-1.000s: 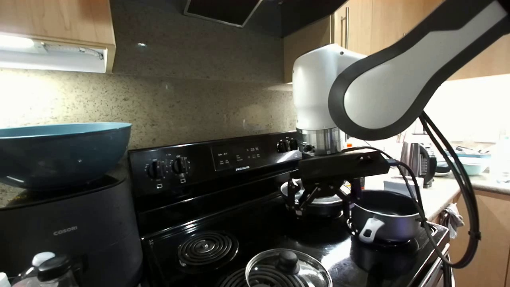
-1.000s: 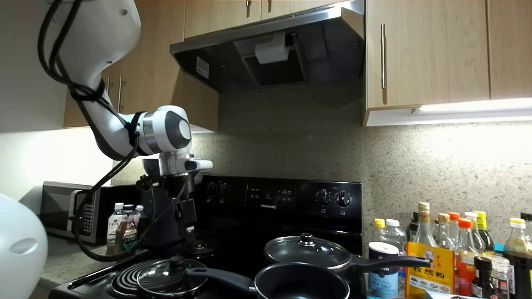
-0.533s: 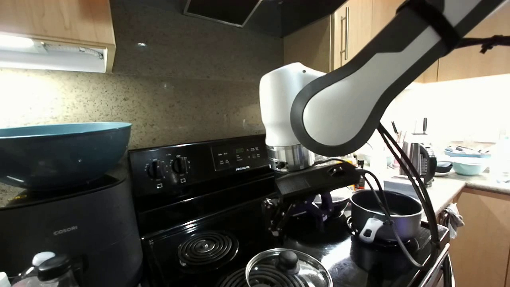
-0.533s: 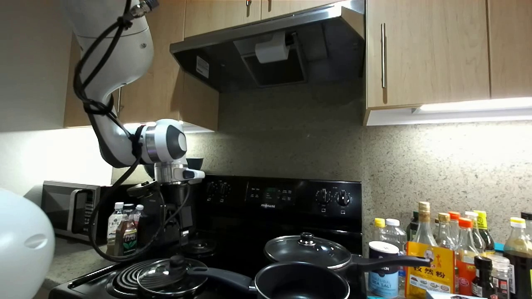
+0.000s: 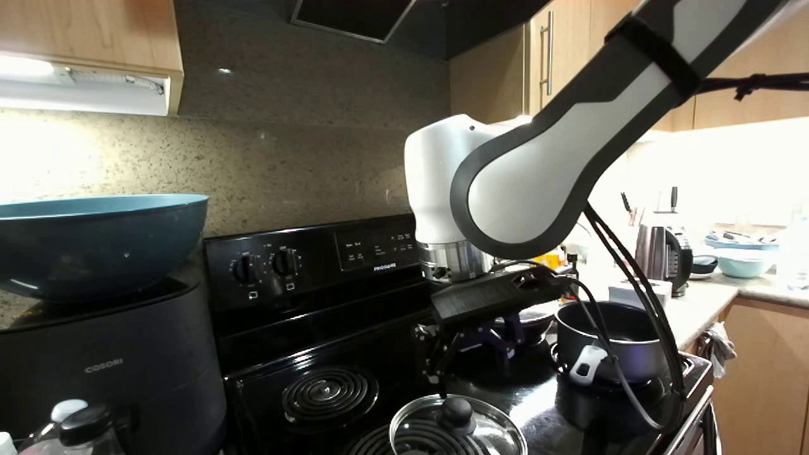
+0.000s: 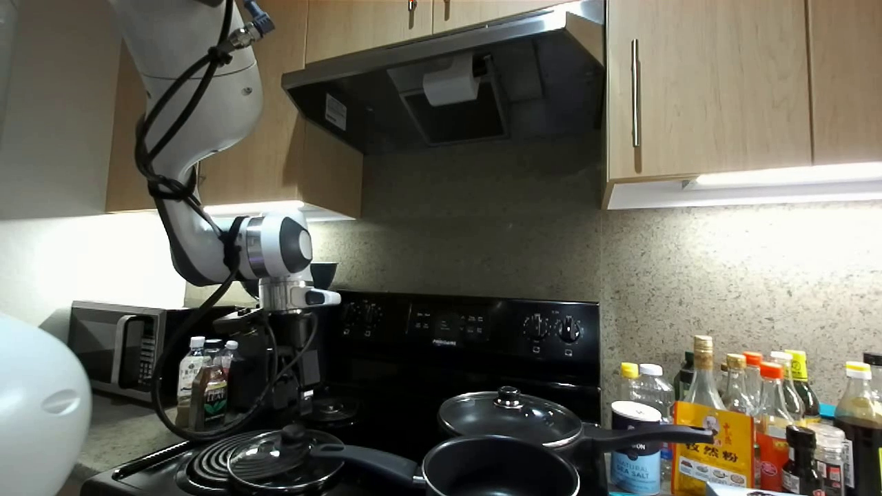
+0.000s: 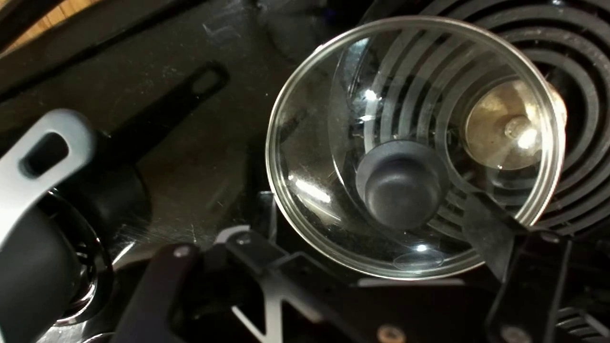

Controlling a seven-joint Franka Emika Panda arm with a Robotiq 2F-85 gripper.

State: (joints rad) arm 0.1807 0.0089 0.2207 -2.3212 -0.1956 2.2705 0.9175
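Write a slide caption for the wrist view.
Open end effector near a knobbed glass lid that lies partly across a coil burner, with a pot handle at left.

In an exterior view I see a blue bowl (image 5: pixel 104 253) sitting on top of an air fryer (image 5: pixel 107 385) marked COSORI. On the table (image 5: pixel 703 304) at the opposite side stands a kettle (image 5: pixel 651 253), with a pale green bowl (image 5: pixel 747 265) past it, and a cloth (image 5: pixel 719 344) hangs below the edge. In an exterior view I also find a hood (image 6: pixel 513 76) with a white roll (image 6: pixel 451 84) at its underside, between wooden cabinets (image 6: pixel 710 89). Lower down, a salt canister (image 6: pixel 635 448) and a yellow packet (image 6: pixel 713 444) stand in front of bottles (image 6: pixel 773 410); at the far side I see a microwave (image 6: pixel 141 344), with other bottles (image 6: pixel 210 393) beside it.
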